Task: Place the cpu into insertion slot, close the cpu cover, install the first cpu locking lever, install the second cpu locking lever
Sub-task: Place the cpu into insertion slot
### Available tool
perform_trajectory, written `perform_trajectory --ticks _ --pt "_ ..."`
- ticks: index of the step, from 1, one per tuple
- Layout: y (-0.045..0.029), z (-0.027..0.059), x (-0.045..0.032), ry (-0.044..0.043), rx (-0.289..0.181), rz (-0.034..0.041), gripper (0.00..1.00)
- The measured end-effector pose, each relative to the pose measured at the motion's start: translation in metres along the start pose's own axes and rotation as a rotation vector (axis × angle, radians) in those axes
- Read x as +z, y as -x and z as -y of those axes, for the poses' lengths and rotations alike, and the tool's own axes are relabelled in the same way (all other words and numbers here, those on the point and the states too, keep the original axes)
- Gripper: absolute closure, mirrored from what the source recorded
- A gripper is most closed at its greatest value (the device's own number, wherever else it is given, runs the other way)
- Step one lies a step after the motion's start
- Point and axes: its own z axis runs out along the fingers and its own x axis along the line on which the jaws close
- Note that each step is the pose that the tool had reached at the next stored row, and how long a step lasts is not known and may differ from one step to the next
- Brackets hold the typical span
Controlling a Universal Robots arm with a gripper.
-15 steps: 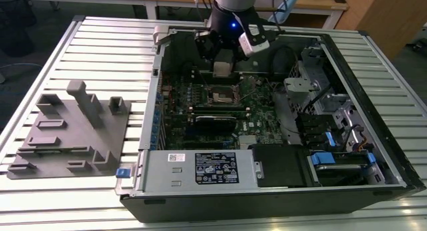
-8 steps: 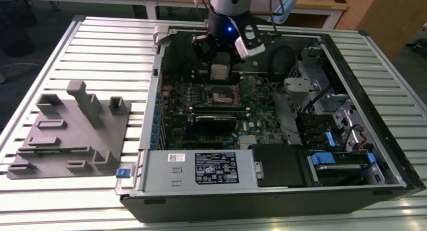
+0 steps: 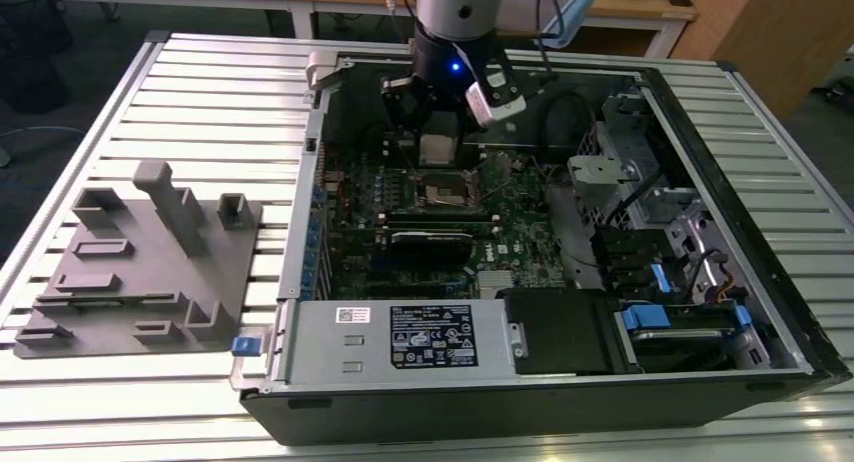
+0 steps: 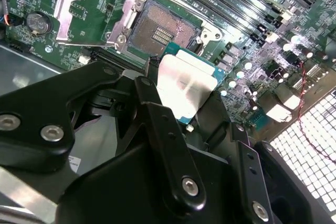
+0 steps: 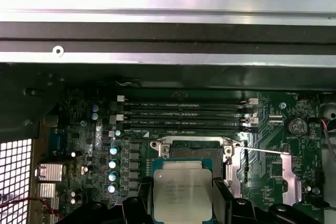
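Silver-grey and flat, the cpu [image 5: 182,192] sits in the claw [image 5: 181,207]; the claw is clenched on it, with a dark finger [image 5: 223,200] on each of two sides, open just as wide as the chip. In the exterior view the claw hangs in the upper middle of the frame, inside the open case [image 3: 534,422]; the slot [image 3: 445,189] is just below it in the frame. In the first wrist view the slot is bare and dark; the cover [image 5: 290,174] is open, swung off to one side. The chip is near the slot but not in it yet. I think this step is putting the chip in; to do it well, the chip should be flat, line up square with the slot's rim, and go down softly with no push or slide; the slot's inside looks easy to hurt.
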Motion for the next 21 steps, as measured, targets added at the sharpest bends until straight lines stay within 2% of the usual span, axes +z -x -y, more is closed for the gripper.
perform_trajectory --ticks 5,6,10,11,12,17,21 --pt "-0.0001 0.0 0.0003 -0.0047 0.0 0.0001 0.46" --pt "-0.0001 0.0 0.0003 -0.0133 0.0 0.0001 0.46" --pt "-0.0001 0.0 0.0004 -0.069 0.0 0.0 0.46" --pt "-0.0001 0.0001 0.0006 -0.0807 -0.001 0.0001 0.46" --pt "-0.0001 0.0001 0.0011 -0.0851 -0.001 0.0002 0.46" --pt "-0.0002 0.0008 0.0093 -0.0861 -0.001 0.004 0.46" --pt "-0.0003 0.0012 0.0141 -0.0861 -0.002 0.0138 0.46"
